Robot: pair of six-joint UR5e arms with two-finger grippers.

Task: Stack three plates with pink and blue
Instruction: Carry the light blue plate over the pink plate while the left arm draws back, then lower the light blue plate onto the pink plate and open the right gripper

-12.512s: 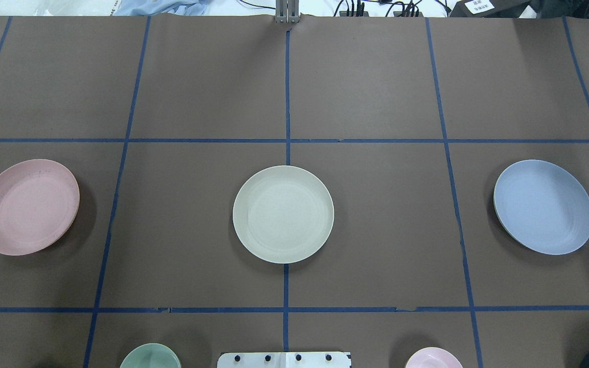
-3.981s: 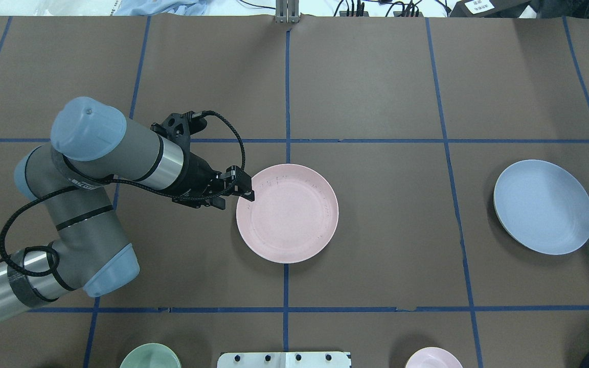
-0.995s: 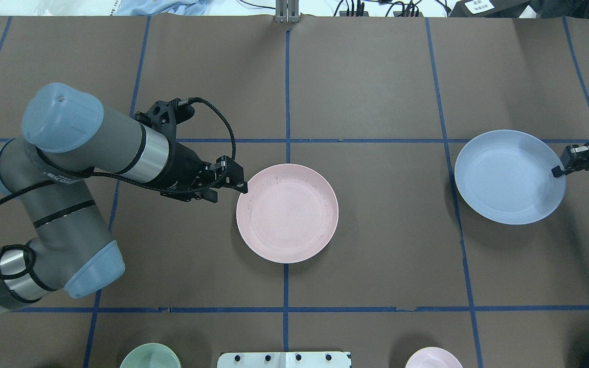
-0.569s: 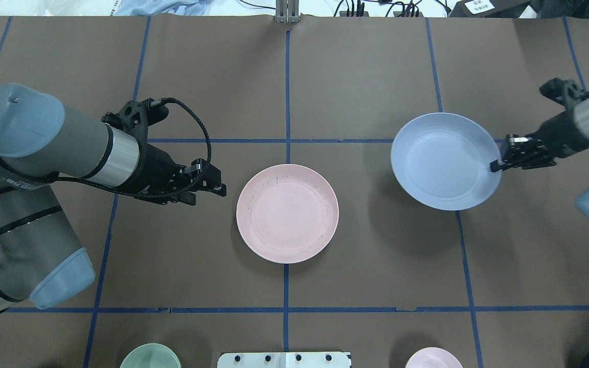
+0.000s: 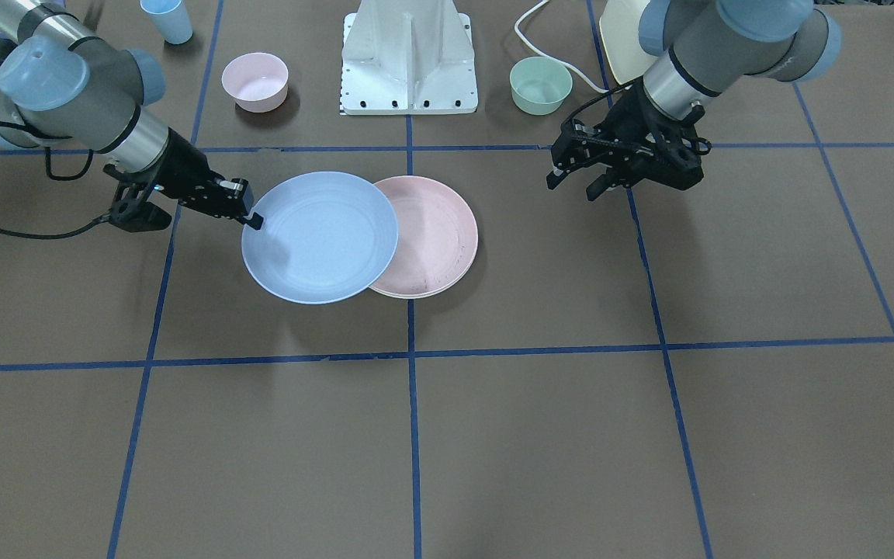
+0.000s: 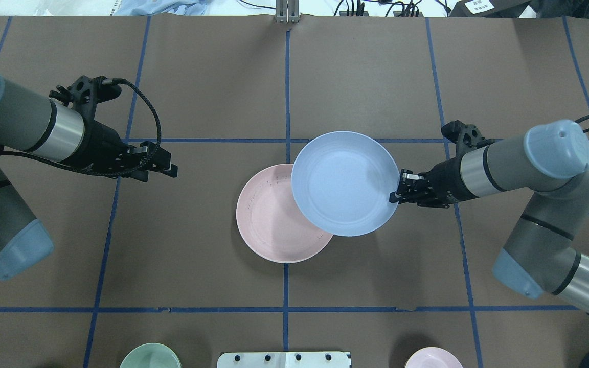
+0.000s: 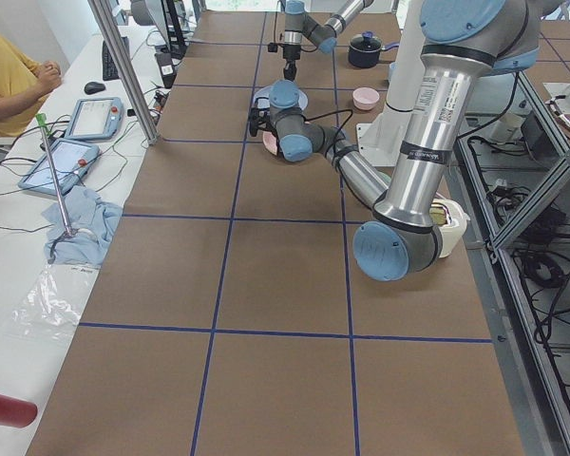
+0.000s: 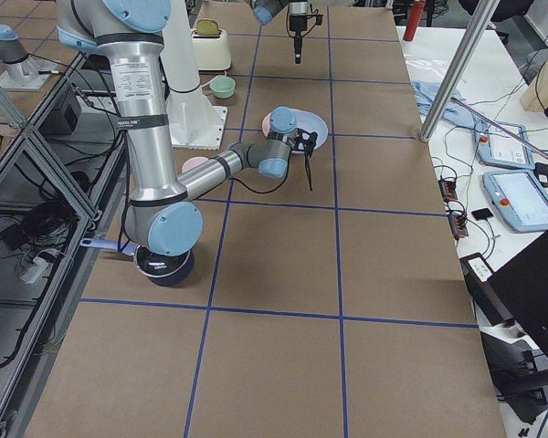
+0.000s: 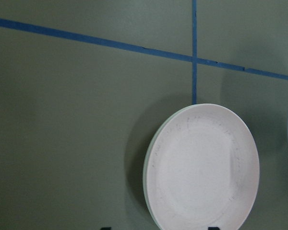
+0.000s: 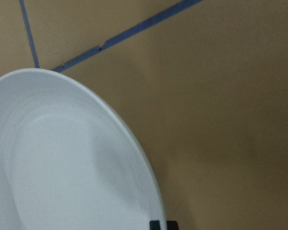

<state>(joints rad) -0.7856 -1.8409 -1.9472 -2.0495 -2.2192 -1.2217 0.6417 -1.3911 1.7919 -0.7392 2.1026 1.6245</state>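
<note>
Plates log: all three are near the middle of a long table (image 6: 197, 76) covered in brown paper with a grid of blue tape lines (image 6: 287, 87).

Room, from the side views: a white bench (image 7: 19, 247) runs along the table's far edge. It carries control tablets (image 7: 95, 119), cables and a crumpled blue cloth (image 7: 81, 223). A seated person in a yellow shirt (image 7: 5, 81) is at the bench.

Left arm: left gripper (image 6: 172, 170) hovers over bare paper, well apart from the plates. Its fingers are spread with nothing between them.

Right arm: right gripper (image 6: 394, 197) is clamped on the rim of the light blue plate (image 6: 345, 184). That plate is carried off the table and casts a shadow. In the overhead and front views it covers part of the pink plate (image 6: 266, 225). I cannot tell whether the two touch.

The pink plate lies flat on a tape line, on top of the cream-white plate (image 9: 146, 179). Only a thin pale rim of that one shows.

Near the white robot base (image 5: 410, 54) stand a green bowl (image 5: 540, 84), a pink bowl (image 5: 254, 80) and a blue cup (image 5: 168, 19).
</note>
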